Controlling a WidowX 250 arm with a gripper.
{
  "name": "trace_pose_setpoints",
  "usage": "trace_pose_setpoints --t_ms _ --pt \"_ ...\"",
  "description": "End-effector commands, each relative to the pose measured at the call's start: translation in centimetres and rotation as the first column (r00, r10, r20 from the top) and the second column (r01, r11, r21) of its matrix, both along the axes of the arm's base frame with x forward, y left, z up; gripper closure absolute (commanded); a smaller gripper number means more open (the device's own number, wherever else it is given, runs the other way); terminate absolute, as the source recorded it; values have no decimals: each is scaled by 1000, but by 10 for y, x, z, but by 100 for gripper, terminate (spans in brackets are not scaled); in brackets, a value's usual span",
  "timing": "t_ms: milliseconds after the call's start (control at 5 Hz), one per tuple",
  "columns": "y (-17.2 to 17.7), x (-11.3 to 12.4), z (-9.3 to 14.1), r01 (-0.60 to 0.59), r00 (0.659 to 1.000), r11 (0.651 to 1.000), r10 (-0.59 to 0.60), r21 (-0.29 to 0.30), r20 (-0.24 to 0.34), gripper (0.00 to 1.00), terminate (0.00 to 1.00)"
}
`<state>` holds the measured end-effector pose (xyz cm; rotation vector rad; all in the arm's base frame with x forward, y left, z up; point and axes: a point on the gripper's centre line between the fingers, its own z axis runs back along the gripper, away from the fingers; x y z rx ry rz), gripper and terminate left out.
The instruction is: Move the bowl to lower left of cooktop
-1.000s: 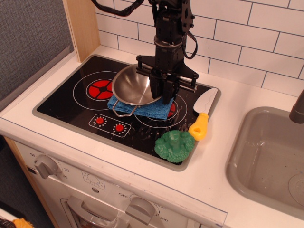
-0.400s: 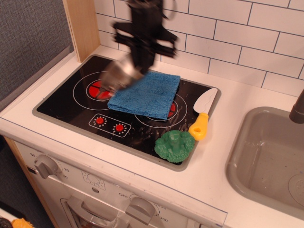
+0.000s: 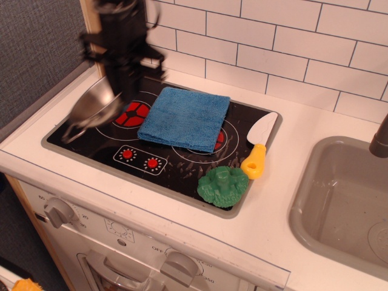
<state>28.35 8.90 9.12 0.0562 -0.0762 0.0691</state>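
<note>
My hand (image 3: 119,91) hangs over the left part of the cooktop (image 3: 91,136), blurred, with its fingers pinched on the rim of the bowl (image 3: 92,108); I have the bowl gripped at its upper right edge, so it sits just below and to the left of my hand, tilted, its open side facing up and to the left. The bowl is above the cooktop's left edge, and whether its low side touches the black surface I cannot tell through the blur. Its thin wire handle (image 3: 70,134) points down-left toward the grey rim of the cooktop. Just right of the bowl shows the red centre of the left burner (image 3: 134,113). Further right on the cooktop lies a folded blue cloth (image 3: 185,118), covering most of the right burner. In front of the cloth are two small red dials (image 3: 139,158). At the cooktop's front right corner sits a green broccoli toy (image 3: 222,185), and beside it a toy knife (image 3: 259,145) with a yellow handle lies across the right rim. Well to the right of the cooktop, a grey sink (image 3: 339,200) is set in the white desk (image 3: 291,130).
</note>
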Motion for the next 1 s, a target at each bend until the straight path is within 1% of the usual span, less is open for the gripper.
trace_pose_setpoints --t_ms 0,200,400,600,800 --pt "43 -16 -7 -79 997 996 78 46 26 100 0" --pt "59 -17 -19 -107 994 993 108 58 -11 100 0" --pt "71 -18 -30 -124 991 991 125 43 -36 100 0" --pt "66 -14 -37 -108 994 994 108 19 -34 100 0" --pt "52 -4 -34 -63 998 998 63 19 -22 0 0"
